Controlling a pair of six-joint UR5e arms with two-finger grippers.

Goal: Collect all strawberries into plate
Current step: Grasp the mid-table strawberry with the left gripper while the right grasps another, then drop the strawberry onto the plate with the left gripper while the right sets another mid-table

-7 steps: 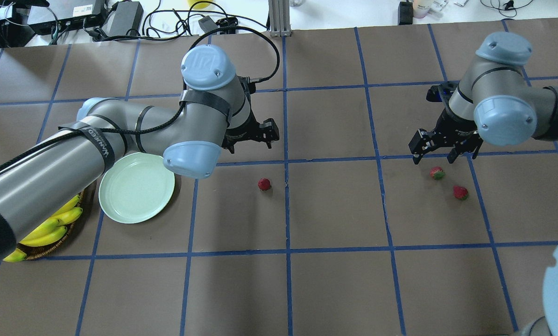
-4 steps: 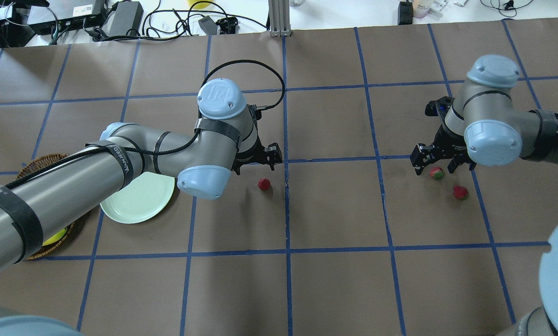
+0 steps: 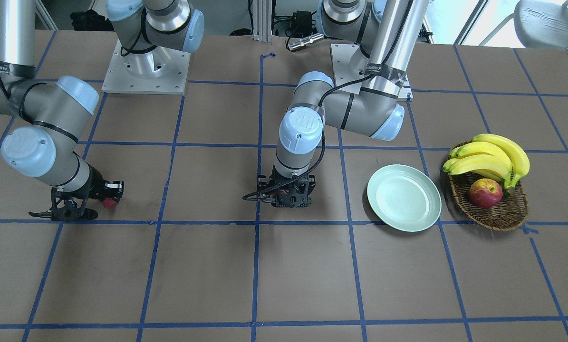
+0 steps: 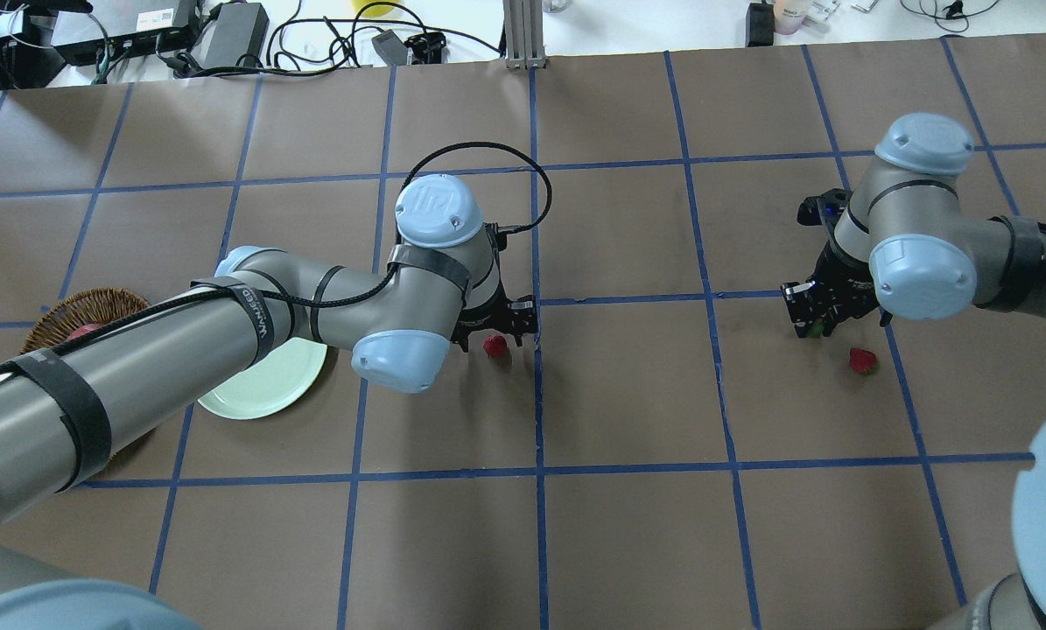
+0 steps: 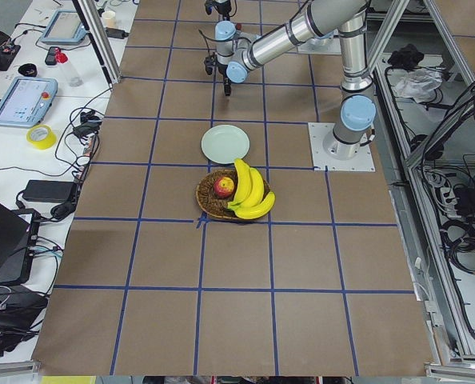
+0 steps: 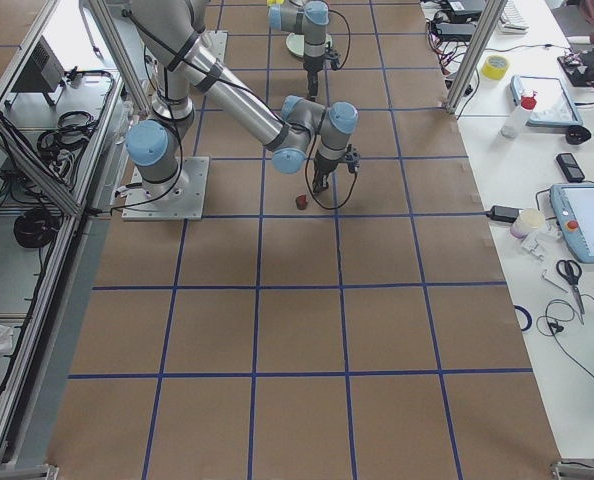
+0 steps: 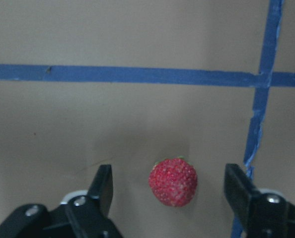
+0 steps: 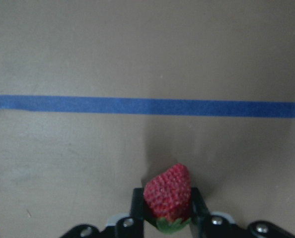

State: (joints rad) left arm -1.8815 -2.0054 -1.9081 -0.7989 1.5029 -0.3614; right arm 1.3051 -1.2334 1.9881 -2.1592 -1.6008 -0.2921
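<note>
Lying on the brown paper just beside a blue tape crossing, the middle strawberry (image 7: pixel 173 181) sat between the spread fingers of the left gripper (image 4: pixel 496 331). Neither finger touched it, and a clear gap showed on each side in the left wrist view. The second strawberry (image 8: pixel 168 192) was pinched between the closed-in fingers of the right gripper (image 8: pixel 168 208), red tip pointing toward the wrist camera's side and green cap away from it. From overhead only a speck of it showed under the black fingers. The third strawberry (image 4: pixel 862 360) lay loose on the table near that gripper, on the robot's side of it and apart from the fingers.

The plate (image 3: pixel 404 197) held no berries and stood well apart from all three. It was on the left arm's side, partly covered by that arm in the overhead view. Just beside the plate, farther out, the wicker basket (image 3: pixel 497 214) held the bananas (image 3: pixel 493 156) and the apple (image 3: pixel 485 193). Blue tape (image 4: pixel 540 472) divided the table (image 4: pixel 628 542) into squares.
</note>
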